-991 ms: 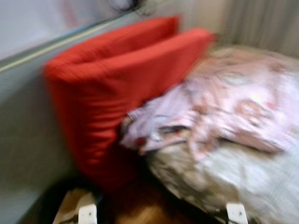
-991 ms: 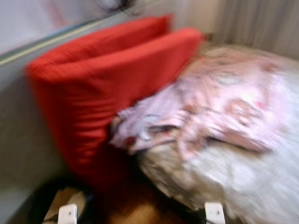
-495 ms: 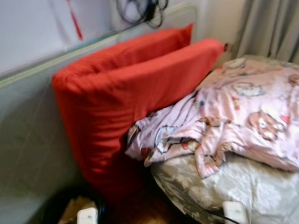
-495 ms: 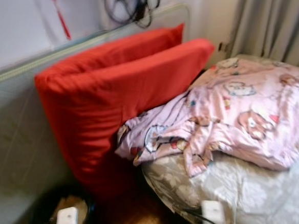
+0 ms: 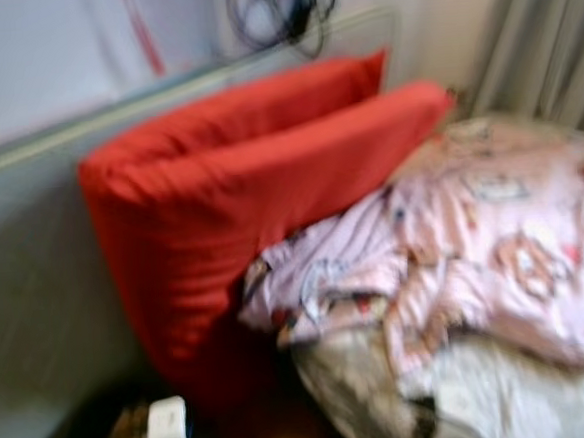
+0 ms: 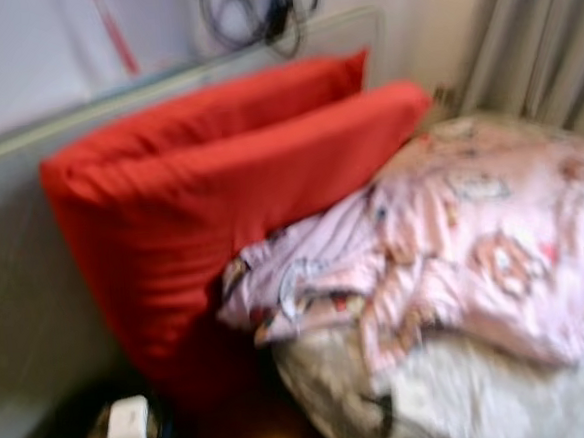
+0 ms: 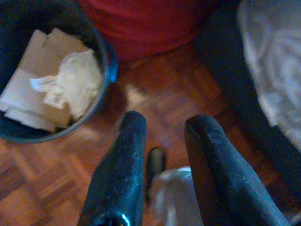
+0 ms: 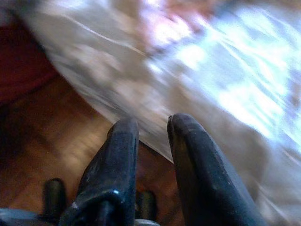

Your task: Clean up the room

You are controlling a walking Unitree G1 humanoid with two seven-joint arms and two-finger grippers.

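The whole head view has slid and gone blurred against half a second ago, so the camera is moving, not the things; the red cushion [image 5: 261, 201] still leans on the wall, the pink quilt [image 5: 475, 256] still lies crumpled on the bed [image 6: 485, 396]. Left gripper [image 7: 164, 125] hangs over the floor [image 7: 160, 80] beside the bin [image 7: 109, 56], jaws narrowly apart and empty; right gripper [image 8: 153, 125] likewise by the bed edge. Tidying seems not yet begun.
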